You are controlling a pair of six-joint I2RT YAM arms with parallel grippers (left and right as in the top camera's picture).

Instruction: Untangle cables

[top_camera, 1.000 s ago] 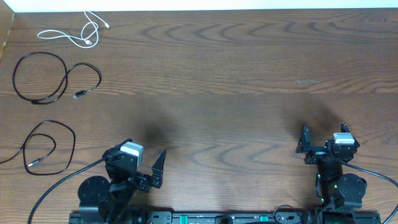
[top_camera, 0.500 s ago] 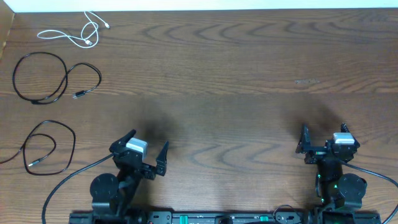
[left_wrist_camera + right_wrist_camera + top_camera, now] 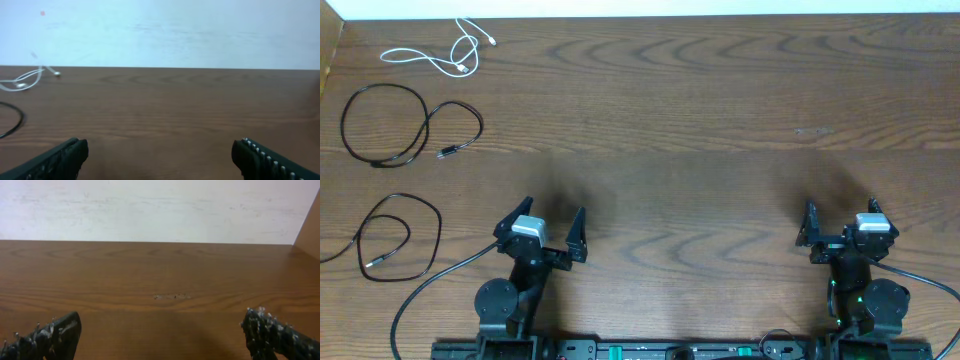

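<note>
Three cables lie apart at the table's left side. The white cable (image 3: 445,52) is at the far left corner and also shows in the left wrist view (image 3: 30,77). A black cable (image 3: 405,125) lies in loops below it; part of one black loop shows in the left wrist view (image 3: 15,125). A second black cable (image 3: 395,235) lies in a loop nearer the front. My left gripper (image 3: 542,228) (image 3: 160,155) is open and empty near the front edge, right of the cables. My right gripper (image 3: 840,222) (image 3: 160,332) is open and empty at the front right.
The wooden table (image 3: 700,120) runs back to a white wall (image 3: 150,210). A small pale scuff (image 3: 812,131) marks the wood at the right. The arms' own thick black cables (image 3: 430,295) trail at the front edge.
My left arm has swung from pointing right to pointing straight back, its gripper still open. The right arm and the cables have not moved.
</note>
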